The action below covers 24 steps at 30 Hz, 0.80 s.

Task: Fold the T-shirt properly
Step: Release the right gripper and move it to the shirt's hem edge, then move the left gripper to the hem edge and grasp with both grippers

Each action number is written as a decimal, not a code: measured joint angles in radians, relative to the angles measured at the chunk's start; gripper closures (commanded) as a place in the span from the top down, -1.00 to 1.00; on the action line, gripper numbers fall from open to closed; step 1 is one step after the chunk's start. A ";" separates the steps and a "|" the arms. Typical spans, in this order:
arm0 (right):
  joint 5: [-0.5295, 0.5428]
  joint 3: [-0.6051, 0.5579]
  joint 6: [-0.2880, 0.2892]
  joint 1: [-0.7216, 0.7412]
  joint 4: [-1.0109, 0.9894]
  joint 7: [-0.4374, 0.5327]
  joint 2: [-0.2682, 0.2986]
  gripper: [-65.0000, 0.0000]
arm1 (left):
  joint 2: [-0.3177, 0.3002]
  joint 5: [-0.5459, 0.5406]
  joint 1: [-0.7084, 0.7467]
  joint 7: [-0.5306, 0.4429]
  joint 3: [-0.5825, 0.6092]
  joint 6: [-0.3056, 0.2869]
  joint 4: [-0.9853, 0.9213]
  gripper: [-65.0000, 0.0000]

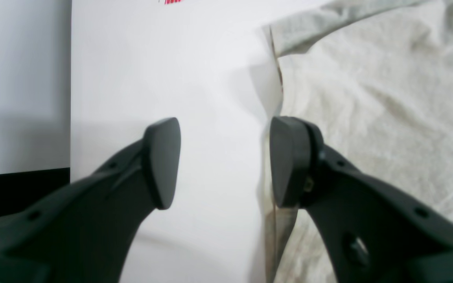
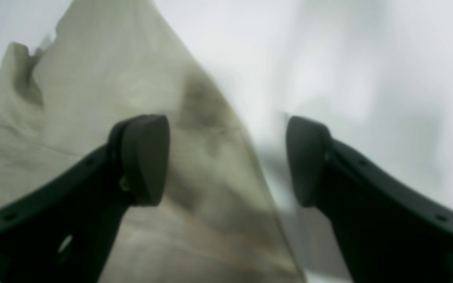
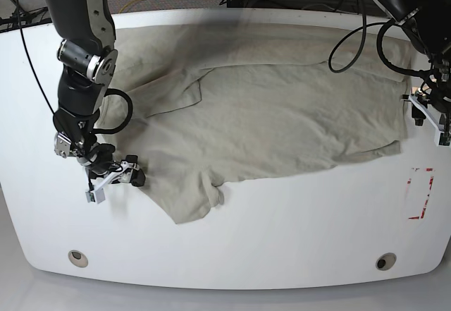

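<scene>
The khaki-beige T-shirt (image 3: 282, 113) lies spread and wrinkled across the white table (image 3: 282, 240), with a sleeve folded over at the upper left. My right gripper (image 3: 114, 177) is at the shirt's lower left edge. It is open in the right wrist view (image 2: 226, 161), with the blurred cloth edge (image 2: 195, 169) between its jaws. My left gripper (image 3: 427, 117) is high above the shirt's right edge. It is open (image 1: 224, 163), with one finger (image 1: 289, 161) over the cloth edge (image 1: 368, 118) and the other over bare table.
A red tape rectangle (image 3: 421, 193) marks the table's right side, near the left gripper; a bit of it shows in the left wrist view (image 1: 173, 1). Two round holes (image 3: 77, 257) (image 3: 385, 261) sit near the front edge. Cables (image 3: 359, 36) hang at the back right.
</scene>
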 measured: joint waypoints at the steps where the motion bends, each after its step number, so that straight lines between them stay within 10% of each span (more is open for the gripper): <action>1: -0.001 0.000 -0.002 0.002 0.000 0.001 -0.011 0.32 | 0.000 0.000 0.000 0.000 0.000 0.000 0.000 0.04; 8: 0.007 0.000 0.002 0.000 0.000 0.006 -0.073 -0.26 | -0.003 0.005 -0.063 0.004 0.002 0.000 -0.084 0.24; 14: -0.001 -0.001 0.006 -0.003 -0.004 -0.003 -0.076 -0.96 | -0.058 0.002 -0.156 -0.003 0.067 0.134 -0.225 0.54; 24: -0.007 -0.001 0.005 -0.003 -0.005 -0.010 -0.079 -1.00 | -0.103 0.000 -0.352 -0.113 0.160 0.193 -0.623 0.54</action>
